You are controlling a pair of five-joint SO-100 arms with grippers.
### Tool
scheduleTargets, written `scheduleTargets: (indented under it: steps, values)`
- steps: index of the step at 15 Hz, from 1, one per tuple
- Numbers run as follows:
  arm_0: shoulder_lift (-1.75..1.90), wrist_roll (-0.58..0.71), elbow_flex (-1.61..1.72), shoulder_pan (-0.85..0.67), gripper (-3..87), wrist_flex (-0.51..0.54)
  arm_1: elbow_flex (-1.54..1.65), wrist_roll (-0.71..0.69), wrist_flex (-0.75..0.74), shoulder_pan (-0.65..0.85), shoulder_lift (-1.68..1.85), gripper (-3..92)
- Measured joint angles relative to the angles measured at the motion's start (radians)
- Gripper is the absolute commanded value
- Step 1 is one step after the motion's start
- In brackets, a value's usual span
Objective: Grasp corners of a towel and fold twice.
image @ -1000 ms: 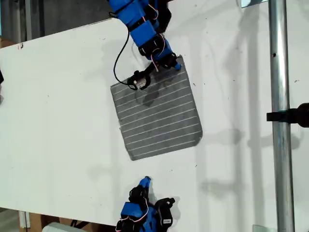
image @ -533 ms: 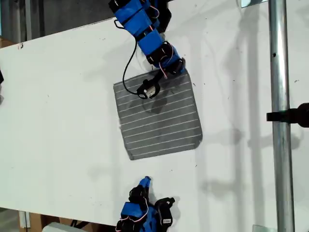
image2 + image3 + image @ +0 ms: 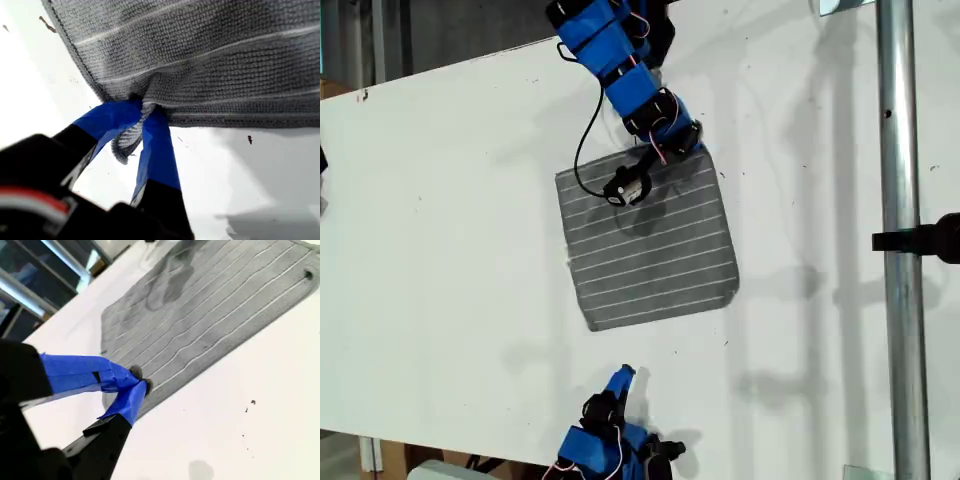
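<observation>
dark-grey white-striped towel [image 3: 210, 55]: nubbly matt cloth | white tabletop [image 3: 440, 220]: smooth, matt | silver pole [image 3: 903, 250]: shiny metal

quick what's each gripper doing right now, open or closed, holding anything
My first gripper: closed, pinching a corner of the towel.
My second gripper: closed, holding nothing, apart from the towel in the exterior view.

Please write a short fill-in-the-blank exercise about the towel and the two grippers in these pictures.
1. My first gripper is shut on one ___ of the towel.
2. The thin stripes on the towel are ___ in colour.
3. My second gripper is shut, apart from the towel, and holds ___.

Missing words: corner; white; nothing.
</observation>
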Motion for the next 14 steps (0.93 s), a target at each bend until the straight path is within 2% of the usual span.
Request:
scheduleTargets:
  steps: [3,5,7,9,10,11,14]
  values:
    - [-0.647,0.1,-0.48,0.117,-3.1,0.02,0.0,0.0,0.0,0.003,0.003,-0.1]
    - [-1.043,0.117,-0.805,0.16,-3.1,0.195,0.0,0.0,0.0,0.003,0.003,-0.1]
    - [-1.325,0.141,-1.094,0.199,-0.8,0.29,0.0,0.0,0.0,0.003,0.003,-0.1]
    - [-1.488,0.192,-1.29,0.227,25.6,0.31,0.0,0.0,-0.002,0.003,0.003,-0.1]
    - [-1.537,0.219,-1.365,0.239,32.4,0.311,0.0,0.0,-0.002,0.003,0.003,-0.1]
    - [-1.571,0.25,-1.433,0.247,35.6,0.311,0.0,0.0,-0.002,0.003,0.003,-0.1]
    - [-1.624,0.408,-1.513,0.25,34.1,0.311,0.0,0.0,-0.002,0.003,0.003,-0.1]
